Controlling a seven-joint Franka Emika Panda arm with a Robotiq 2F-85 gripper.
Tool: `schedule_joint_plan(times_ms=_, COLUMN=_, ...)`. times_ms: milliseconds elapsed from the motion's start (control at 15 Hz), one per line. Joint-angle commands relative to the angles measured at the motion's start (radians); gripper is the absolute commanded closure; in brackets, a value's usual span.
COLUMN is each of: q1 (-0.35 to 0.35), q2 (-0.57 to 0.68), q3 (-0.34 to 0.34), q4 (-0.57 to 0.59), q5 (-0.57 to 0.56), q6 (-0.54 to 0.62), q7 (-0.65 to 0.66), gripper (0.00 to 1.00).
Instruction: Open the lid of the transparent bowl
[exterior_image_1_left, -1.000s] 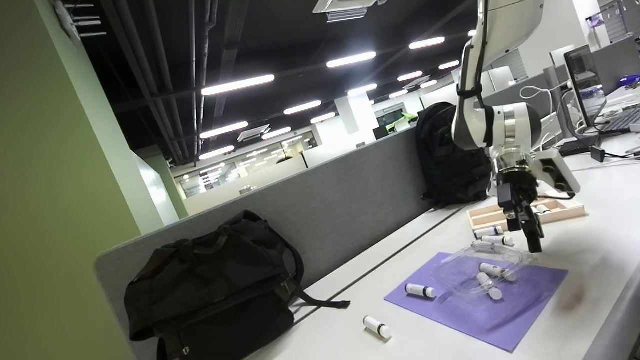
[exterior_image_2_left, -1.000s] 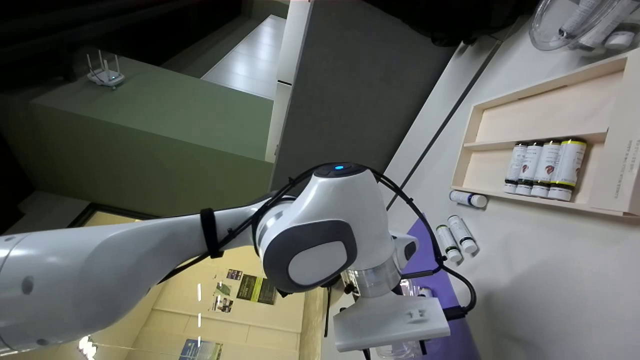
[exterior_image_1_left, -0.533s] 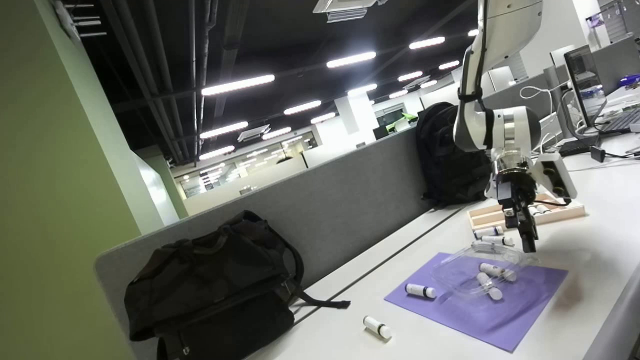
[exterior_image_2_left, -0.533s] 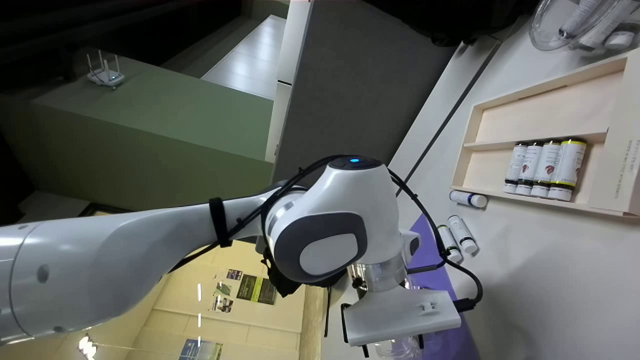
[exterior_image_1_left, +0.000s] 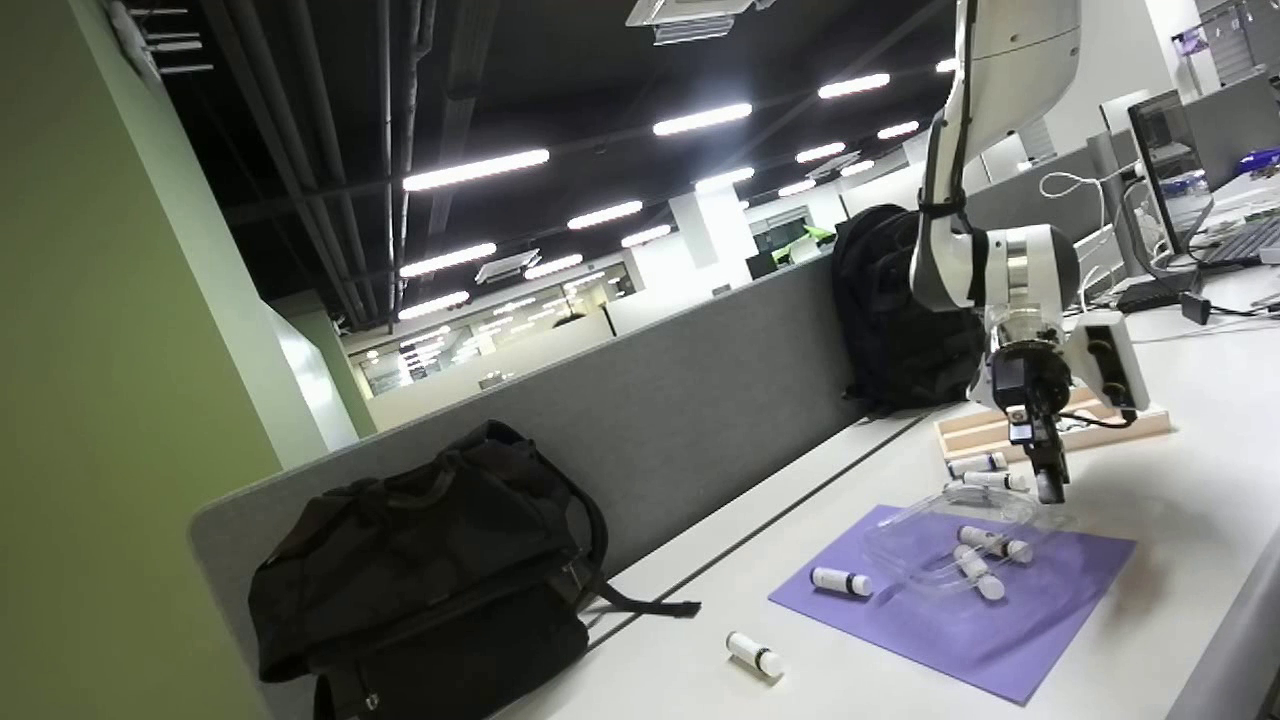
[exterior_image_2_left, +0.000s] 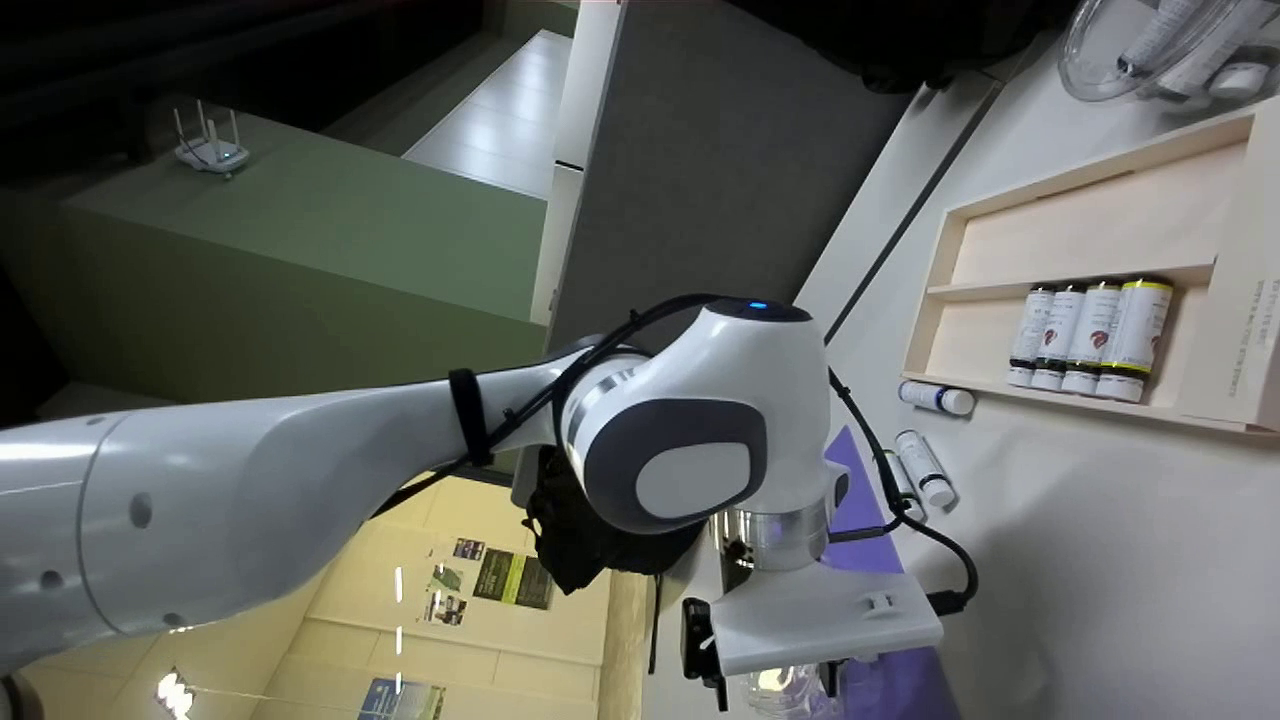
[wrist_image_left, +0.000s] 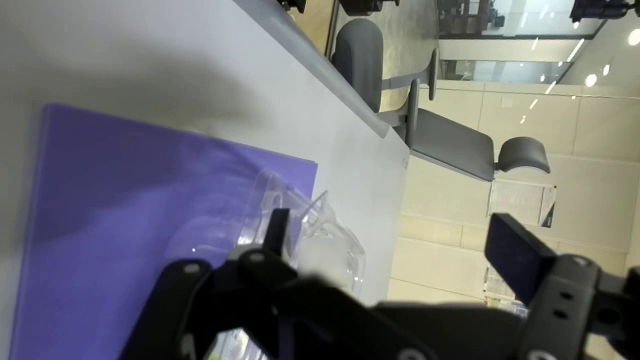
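Observation:
The transparent bowl (exterior_image_1_left: 925, 545) rests on a purple sheet (exterior_image_1_left: 1020, 650) in an exterior view. It also shows below my gripper in an exterior view (exterior_image_2_left: 780, 690) and in the wrist view (wrist_image_left: 356, 250). I cannot clearly tell its lid from its body; a thin clear pointed edge (wrist_image_left: 320, 201) stands up in the wrist view. My gripper (wrist_image_left: 392, 232) is open and empty. Its left finger overlaps the bowl's clear rim in the wrist view; I cannot tell if they touch. In both exterior views the fingertips (exterior_image_1_left: 1050, 490) (exterior_image_2_left: 776, 686) are at the bowl's edge.
White bottles (exterior_image_1_left: 840, 582) lie on and around the purple sheet; two (exterior_image_1_left: 992, 543) show through or in the bowl. A wooden tray (exterior_image_2_left: 1090, 255) with several bottles and loose bottles (exterior_image_2_left: 925, 468) stand nearby. A grey partition (exterior_image_1_left: 720, 430) and black bags (exterior_image_1_left: 430, 580) line the back.
The fingers have barely moved, with the wrist turning slightly and lowering a little. The bowl and bottles have not visibly moved.

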Motion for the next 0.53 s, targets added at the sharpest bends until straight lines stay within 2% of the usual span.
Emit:
schedule_joint_plan(times_ms=0, q1=-0.018, q2=0.040, q3=-0.006, q4=0.051, q5=0.015, q6=-0.069, q7=-0.022, gripper=0.00)
schedule_joint_plan(times_ms=467, q1=-0.038, q2=0.094, q3=-0.018, q4=0.087, q5=0.104, q6=-0.158, q7=-0.033, gripper=0.00)
